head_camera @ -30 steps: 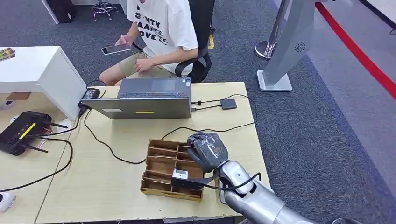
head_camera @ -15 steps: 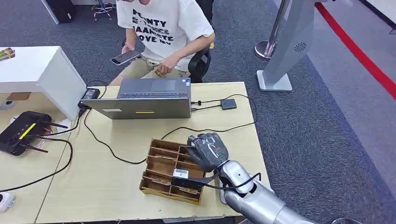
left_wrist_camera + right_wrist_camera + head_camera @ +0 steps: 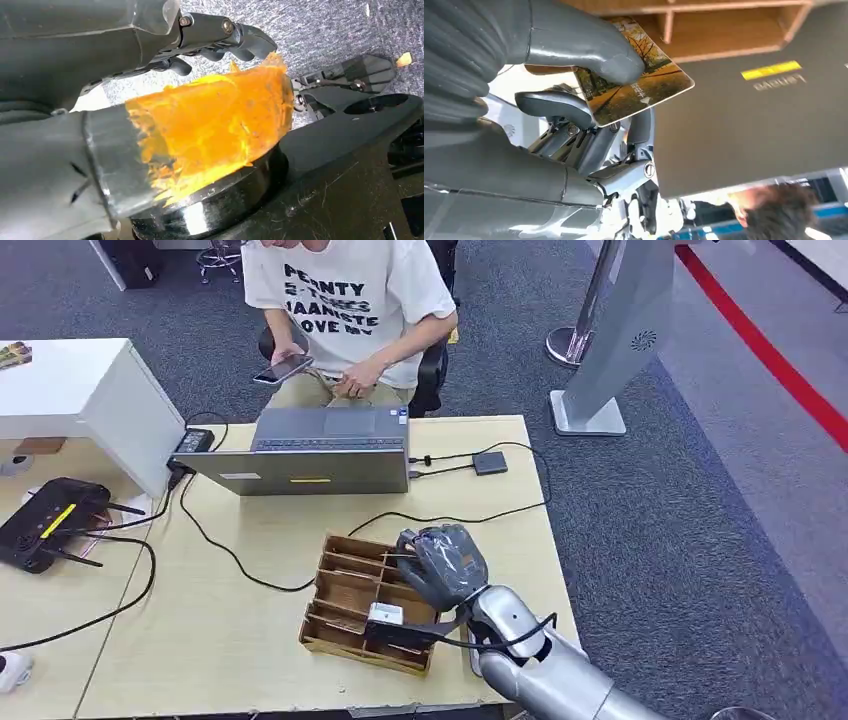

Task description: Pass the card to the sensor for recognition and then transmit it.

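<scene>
The left hand hangs over grey carpet, its thick thumb coated in torn orange material and its dark fingers curled in, holding nothing.

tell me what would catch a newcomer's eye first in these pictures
The right robot hand hovers over the wooden divided tray at the near edge of the table, pinching a card printed with an autumn tree scene. Behind the tray stands a grey laptop, and beyond it a person in a white printed T-shirt sits looking at a phone.
</scene>
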